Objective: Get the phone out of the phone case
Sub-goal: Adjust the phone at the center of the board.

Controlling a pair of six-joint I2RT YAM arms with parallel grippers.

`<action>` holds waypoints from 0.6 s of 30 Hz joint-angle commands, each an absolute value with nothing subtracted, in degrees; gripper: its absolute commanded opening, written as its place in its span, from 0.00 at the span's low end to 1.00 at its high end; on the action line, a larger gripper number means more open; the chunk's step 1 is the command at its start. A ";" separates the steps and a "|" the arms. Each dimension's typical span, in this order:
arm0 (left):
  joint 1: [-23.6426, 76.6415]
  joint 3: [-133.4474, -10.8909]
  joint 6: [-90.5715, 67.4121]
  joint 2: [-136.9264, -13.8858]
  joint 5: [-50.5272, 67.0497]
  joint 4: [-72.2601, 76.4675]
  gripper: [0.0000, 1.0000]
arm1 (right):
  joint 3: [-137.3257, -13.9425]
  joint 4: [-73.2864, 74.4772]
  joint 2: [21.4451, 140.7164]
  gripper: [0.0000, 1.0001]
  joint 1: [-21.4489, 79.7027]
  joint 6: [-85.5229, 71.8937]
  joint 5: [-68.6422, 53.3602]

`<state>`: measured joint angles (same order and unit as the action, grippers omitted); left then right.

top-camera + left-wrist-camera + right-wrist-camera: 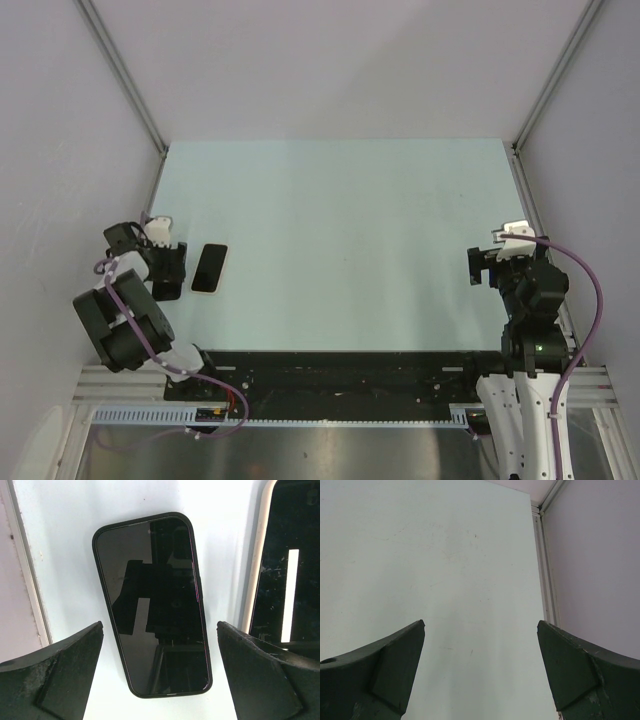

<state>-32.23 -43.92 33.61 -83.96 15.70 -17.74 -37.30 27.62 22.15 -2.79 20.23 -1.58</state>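
Trouble is most likely to come from the grip itself. The left gripper (160, 626) hangs spread wide and holds nothing. It is directly over the phone (152, 605), which lies flat and screen up on the pale table (340, 200), at the left of the overhead frame. The black surround looks like the phone case (95, 547), still on.

In the left wrist view the phone sits between the two fingers, slightly tilted against their line and touching neither. Just right of it in that view lies a second dark slab (300, 540) with a pale rim, near but apart. Whether that is another phone or an empty case I cannot tell.

If the fingers close across the tilted body, they may twist it or push it into that neighbour. A flat, glossy thing gives little to catch, so the fingers could slide off the edges. They could also squeeze case and phone together and free nothing.

The right gripper (481, 625), also released and empty, waits at the right of the overhead frame, well apart. Unless it braces the case, one arm may simply drag everything across the table.
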 commanded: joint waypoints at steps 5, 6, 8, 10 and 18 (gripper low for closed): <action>-32.43 -46.41 36.82 -88.93 17.75 -17.58 1.00 | -37.18 26.02 23.29 1.00 -2.64 20.57 -0.26; -32.43 -46.49 37.00 -89.38 17.84 -17.58 1.00 | -37.18 25.93 23.38 1.00 -2.64 20.48 -0.18; -32.43 -46.67 37.44 -90.61 17.84 -17.58 1.00 | -37.09 25.49 23.55 1.00 -2.46 20.48 -0.09; -32.43 -46.93 37.79 -91.31 17.67 -17.49 1.00 | -37.00 25.40 23.64 1.00 -2.29 20.48 -0.09; -32.34 -46.76 38.85 -93.87 16.26 -17.49 1.00 | -37.00 25.66 23.29 1.00 -2.20 20.57 -0.61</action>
<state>-32.27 -47.33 35.16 -91.22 18.37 -16.91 -37.08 27.51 23.57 -2.61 20.23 -0.89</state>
